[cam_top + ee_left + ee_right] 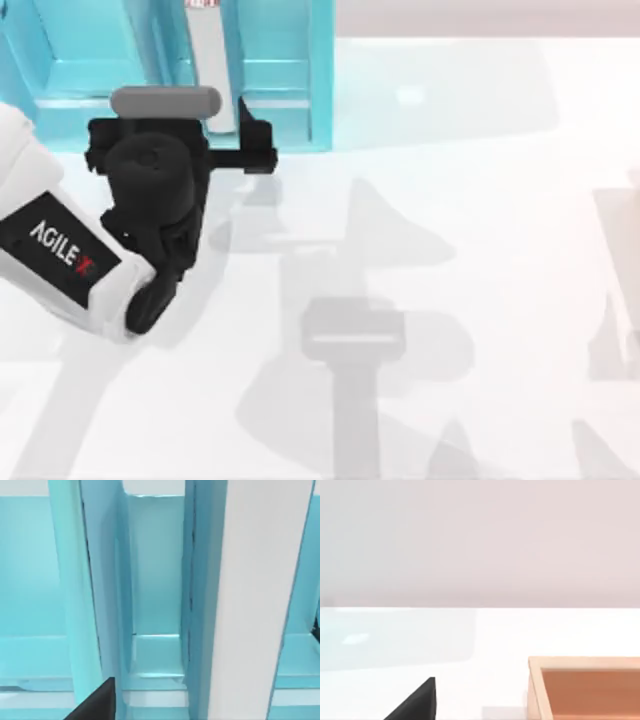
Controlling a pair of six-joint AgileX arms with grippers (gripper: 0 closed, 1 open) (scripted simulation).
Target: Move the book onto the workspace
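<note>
The book (212, 60) stands upright in the turquoise shelf (280, 70) at the table's (480, 200) far left, page edges facing out. My left gripper (245, 150) is right at the shelf front, beside the book; whether its fingers are spread or closed I cannot tell. The book is probably stiff, fairly heavy and smooth-covered, so pinch across the covers near the exposed edge

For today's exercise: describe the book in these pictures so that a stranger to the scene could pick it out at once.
Start at the turquoise compartmented shelf unit at the far left of the glossy white table. The thick light-blue hardback book stands upright in a slot there, just beyond the left gripper. Its white-grey page edges and small red mark set it apart from the plain turquoise dividers.
</note>
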